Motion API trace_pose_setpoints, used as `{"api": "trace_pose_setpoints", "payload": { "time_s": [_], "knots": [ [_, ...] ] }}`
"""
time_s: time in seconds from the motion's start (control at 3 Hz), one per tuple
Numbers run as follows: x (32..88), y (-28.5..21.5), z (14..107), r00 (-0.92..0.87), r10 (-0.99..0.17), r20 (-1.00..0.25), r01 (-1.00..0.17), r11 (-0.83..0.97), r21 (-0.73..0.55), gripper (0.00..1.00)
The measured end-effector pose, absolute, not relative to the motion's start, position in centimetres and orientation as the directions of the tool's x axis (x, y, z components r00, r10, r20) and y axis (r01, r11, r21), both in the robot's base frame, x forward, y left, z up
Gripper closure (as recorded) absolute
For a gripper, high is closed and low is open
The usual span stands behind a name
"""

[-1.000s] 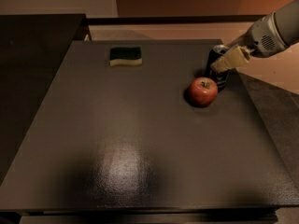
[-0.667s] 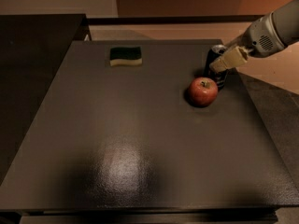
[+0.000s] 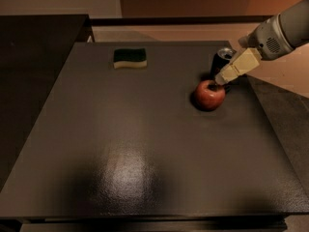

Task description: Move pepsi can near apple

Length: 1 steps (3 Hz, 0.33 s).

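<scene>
The red apple [image 3: 209, 95] sits on the dark table [image 3: 120, 139] at the right. The pepsi can [image 3: 221, 60], dark with a silver top rim, stands upright just behind the apple and a little to its right, close to it. My gripper [image 3: 222, 78] reaches in from the upper right on a white arm [image 3: 280, 33]. It is at the can's front and right side, its cream tip low beside the apple's top. The gripper hides the can's lower right part.
A green-and-yellow sponge [image 3: 130, 58] lies at the back of the table, left of centre. A dark counter [image 3: 38, 47] adjoins the table on the left. The table's right edge [image 3: 270, 124] runs close past the apple and can.
The gripper has opened fully, and has barely moved. The can and the apple stay where they were.
</scene>
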<state>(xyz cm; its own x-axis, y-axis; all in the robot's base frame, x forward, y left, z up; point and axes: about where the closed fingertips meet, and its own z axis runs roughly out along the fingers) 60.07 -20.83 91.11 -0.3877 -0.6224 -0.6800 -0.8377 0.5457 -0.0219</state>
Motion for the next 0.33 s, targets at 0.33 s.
{"api": "trace_pose_setpoints", "payload": {
  "time_s": [0.33],
  "knots": [
    [60.07, -20.82, 91.10, -0.388, -0.622, -0.680, -0.838, 0.546, -0.022, 0.00]
  ]
}}
